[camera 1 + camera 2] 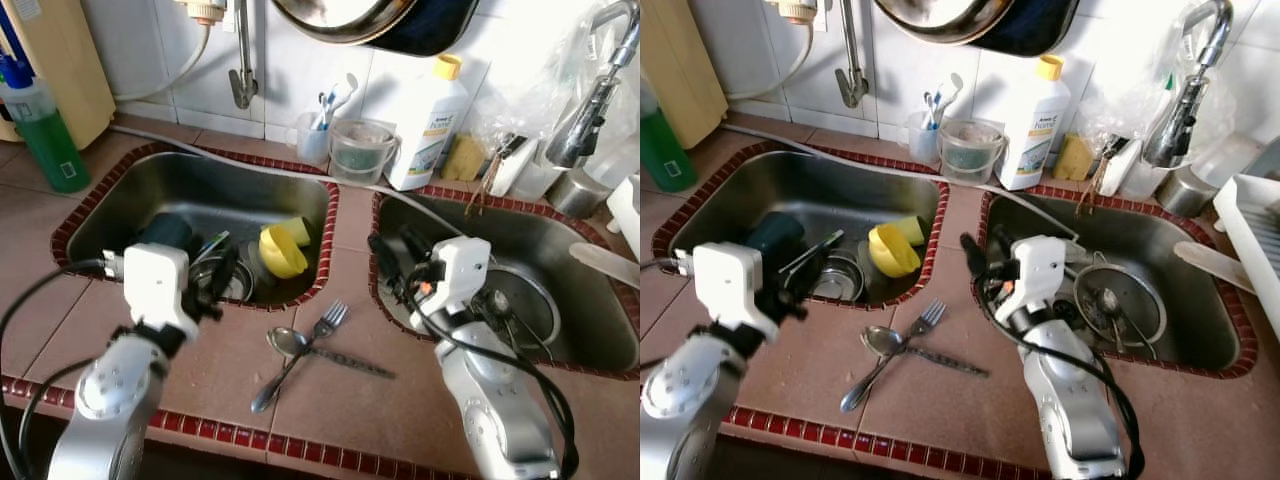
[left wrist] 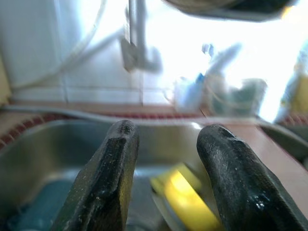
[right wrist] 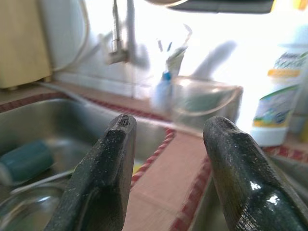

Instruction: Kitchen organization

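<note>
Hovering over sinks: left gripper (image 2: 166, 180) parted, empty; right gripper (image 3: 168, 173) parted, empty.

White-tiled wall (image 1: 300, 80) behind the counter, wall tap (image 1: 241, 85) above the left basin, white hose (image 1: 165, 80) running down from a wall fitting, clear plastic bag (image 1: 530, 90) at the right, beige appliance (image 1: 60, 55) at far left

Tiled desk (image 1: 230, 375) with 2 sinks; a fork (image 1: 329, 320) and spoon (image 1: 345, 360) lie crossed between them.
</note>
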